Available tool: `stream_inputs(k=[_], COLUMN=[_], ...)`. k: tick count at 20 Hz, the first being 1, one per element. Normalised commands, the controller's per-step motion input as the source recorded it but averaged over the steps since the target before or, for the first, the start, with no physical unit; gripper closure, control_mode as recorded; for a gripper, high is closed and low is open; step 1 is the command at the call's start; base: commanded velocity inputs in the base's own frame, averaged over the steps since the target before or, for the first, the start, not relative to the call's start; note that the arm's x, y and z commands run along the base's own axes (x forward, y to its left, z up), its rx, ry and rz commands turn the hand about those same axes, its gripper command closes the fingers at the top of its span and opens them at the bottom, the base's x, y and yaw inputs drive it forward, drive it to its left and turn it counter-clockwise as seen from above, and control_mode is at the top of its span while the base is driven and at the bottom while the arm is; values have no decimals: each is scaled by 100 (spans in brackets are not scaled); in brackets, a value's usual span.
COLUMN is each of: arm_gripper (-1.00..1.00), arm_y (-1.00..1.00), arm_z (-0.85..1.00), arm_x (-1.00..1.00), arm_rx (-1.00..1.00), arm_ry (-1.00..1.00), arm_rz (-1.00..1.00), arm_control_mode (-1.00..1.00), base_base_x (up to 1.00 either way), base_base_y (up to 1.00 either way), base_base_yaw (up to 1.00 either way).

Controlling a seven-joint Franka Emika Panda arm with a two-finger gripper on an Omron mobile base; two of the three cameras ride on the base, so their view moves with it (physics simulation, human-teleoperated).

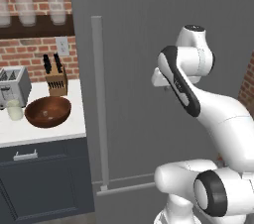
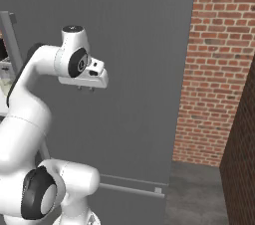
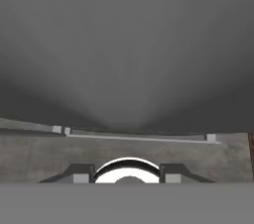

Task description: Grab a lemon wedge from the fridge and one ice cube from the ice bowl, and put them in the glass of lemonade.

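With the fridge (image 1: 149, 69) shut and the gripper (image 2: 85, 88) pointing down, fingers apart and empty, reaching the handle (image 1: 98, 94) at nine o'clock may miss.

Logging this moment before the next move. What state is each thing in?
fridge: door shut
ice bowl: upright on counter, something small and pale inside
glass of lemonade: upright beside the bowl
tool: empty, in front of the fridge door

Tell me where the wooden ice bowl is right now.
The wide reddish-brown wooden bowl sits on the white counter at the left of the left base view, between the short clear glass and the knife block.
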Motion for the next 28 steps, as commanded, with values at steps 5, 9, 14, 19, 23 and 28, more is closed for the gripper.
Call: stream_inputs(k=[5,9,14,19,23,28], arm_gripper=[-100,-100,-100,-100,-100,-100], arm_y=[0,16,32,7,0,0], arm_z=[1,0,0,-2,-1,0], arm_x=[-50,-29,-32,-29,-21,-12], arm_rx=[0,0,0,1,1,0], arm_ry=[-32,-34,-35,-27,-7,0], arm_rz=[0,0,-1,0,0,0], arm_control_mode=[-100,-100,-100,-100,-100,100], base_base_x=[0,0,0,0,0,-11], base_base_y=[0,0,0,0,0,10], base_base_yaw=[0,0,0,0,0,0])
